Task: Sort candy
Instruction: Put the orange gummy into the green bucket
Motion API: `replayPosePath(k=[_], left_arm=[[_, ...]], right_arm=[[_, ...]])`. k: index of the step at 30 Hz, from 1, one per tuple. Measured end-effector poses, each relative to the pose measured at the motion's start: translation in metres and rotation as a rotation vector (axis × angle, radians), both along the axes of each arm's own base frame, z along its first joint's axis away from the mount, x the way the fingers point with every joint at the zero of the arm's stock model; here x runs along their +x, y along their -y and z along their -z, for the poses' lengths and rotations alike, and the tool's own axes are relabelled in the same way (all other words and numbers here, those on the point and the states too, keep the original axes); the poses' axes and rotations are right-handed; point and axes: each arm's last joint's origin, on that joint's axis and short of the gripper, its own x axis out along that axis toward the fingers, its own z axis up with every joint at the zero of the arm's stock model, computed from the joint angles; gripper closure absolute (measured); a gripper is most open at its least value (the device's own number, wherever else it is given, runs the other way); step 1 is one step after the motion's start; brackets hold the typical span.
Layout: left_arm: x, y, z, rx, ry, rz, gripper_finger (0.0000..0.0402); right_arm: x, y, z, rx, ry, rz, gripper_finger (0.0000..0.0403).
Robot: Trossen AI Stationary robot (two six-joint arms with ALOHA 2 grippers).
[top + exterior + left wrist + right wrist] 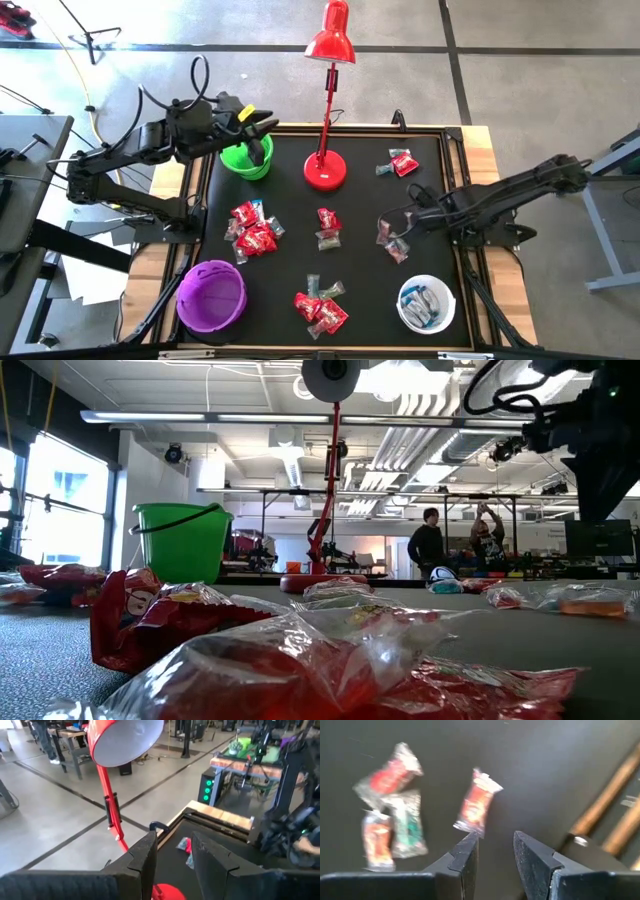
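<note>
The candy [255,228] is lying scattered around the red lamp [325,170]. The left gripper [262,124] is being held over the green bowl [246,156], the right gripper [390,226] over sweets; both are released, empty.

dark jointed arms [130,155] with looping black cables.

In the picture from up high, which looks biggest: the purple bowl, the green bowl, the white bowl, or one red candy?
1. Purple bowl, the biggest.
2. White bowl.
3. Green bowl; it looks close to the white one, and the left gripper covers part of it, so that order is unsure.
4. Red candy, by far the smallest.
</note>
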Motion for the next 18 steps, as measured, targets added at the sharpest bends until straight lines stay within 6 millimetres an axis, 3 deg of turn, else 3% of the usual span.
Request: replayPosePath(k=[6,13,18], left_arm=[[0.0,0.0,0.0,-0.034,0.023,-0.009,0.0296],[0.0,0.0,0.0,-0.026,0.019,-0.024,0.0296],[-0.001,-0.001,0.0,0.013,-0.003,-0.059,0.0296]], right_arm=[[-0.016,0.012,0.026,-0.001,-0.008,0.022,0.0281],[-0.001,0.016,0.033,0.118,0.142,-0.013,0.0281],[-0.003,0.022,0.039,0.126,0.123,0.019,0.0281]])
